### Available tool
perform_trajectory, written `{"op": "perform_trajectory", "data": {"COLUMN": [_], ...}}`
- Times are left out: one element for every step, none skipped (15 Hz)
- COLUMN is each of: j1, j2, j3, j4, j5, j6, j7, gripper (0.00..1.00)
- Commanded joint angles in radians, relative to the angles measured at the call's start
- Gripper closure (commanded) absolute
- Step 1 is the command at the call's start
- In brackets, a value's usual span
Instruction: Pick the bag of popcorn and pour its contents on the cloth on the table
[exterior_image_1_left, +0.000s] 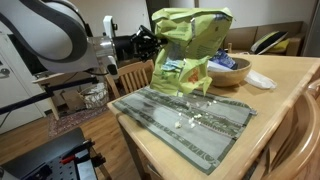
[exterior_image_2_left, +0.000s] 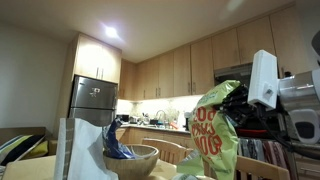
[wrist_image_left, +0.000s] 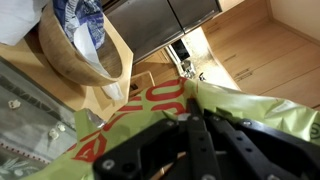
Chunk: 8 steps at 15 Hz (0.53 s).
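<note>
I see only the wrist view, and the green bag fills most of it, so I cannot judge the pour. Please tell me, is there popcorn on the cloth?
Observer: Yes. In an exterior view, a scatter of popcorn pieces lies near the middle of the cloth.
Operator: Where is the bag relative to the cloth?
Observer: The bag of popcorn hangs over the cloth, directly above those pieces.
Operator: And where does the gripper hold it?
Observer: The gripper is shut on the bag's upper part, gripping it from the side.
</note>
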Motion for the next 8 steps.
{"op": "perform_trajectory", "data": {"j1": [0.000,0.002,0.005,0.007,0.181,0.218,0.289,0.362], "j2": [0.006,0.006,0.003,-0.005,0.012,0.011,0.020,0.035], "j3": [-0.027,-0.038,-0.042,-0.055,-0.238,-0.286,-0.373,-0.453], "j4": [0.014,0.023,0.032,0.040,0.048,0.058,0.062,0.065], "j5": [0.000,0.001,0.001,0.001,0.001,0.001,0.001,0.001], "j6": [0.089,0.130,0.171,0.199,0.213,0.243,0.263,0.282], "j7": [0.108,0.158,0.198,0.250,0.258,0.295,0.320,0.341], "gripper": [1.00,1.00,1.00,1.00,1.00,1.00,1.00,1.00]}}
